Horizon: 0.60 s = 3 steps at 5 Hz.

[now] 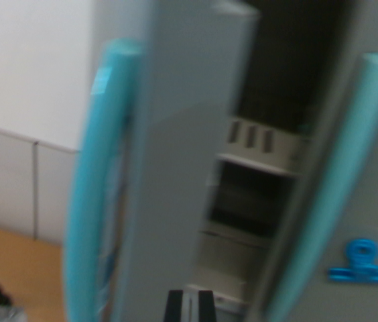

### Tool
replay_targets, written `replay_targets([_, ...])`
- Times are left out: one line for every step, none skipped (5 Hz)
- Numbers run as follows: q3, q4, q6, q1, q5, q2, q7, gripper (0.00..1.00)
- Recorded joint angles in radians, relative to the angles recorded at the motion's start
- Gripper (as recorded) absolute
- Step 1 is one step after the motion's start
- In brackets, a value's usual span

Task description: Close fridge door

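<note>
We record a grey fridge door [175, 168] ajar at frame centre, its teal handle [95, 194] at left, with interior shelves [256, 161] visible behind. Right: second door with teal handle [340, 181] and blue clip [362, 263]. The end effector [189, 307] shows at bottom centre; we cannot tell its state.

Blurred grey fridge door [175, 168] with a long turquoise handle [95, 188] stands ajar, white inner shelves [256, 164] showing; black end effector [189, 307] tips below.

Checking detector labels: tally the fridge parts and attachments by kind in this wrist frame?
Grey fridge doors: 2, one open, one at the wrist view's right
Light blue handles: 2
Blue clip: 1
Inner shelves visible: 2
Total: 7
</note>
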<state>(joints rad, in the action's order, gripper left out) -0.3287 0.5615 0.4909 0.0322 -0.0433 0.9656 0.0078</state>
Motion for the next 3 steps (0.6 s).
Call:
replay_targets([0.000, 0.000, 0.000, 0.0000, 0.0000, 0.000, 0.000, 1.00])
replay_targets([-0.037, 0.025, 0.000, 0.0000, 0.0000, -0.061, 0.000, 1.00])
replay_targets([-0.037, 0.025, 0.000, 0.0000, 0.0000, -0.061, 0.000, 1.00])
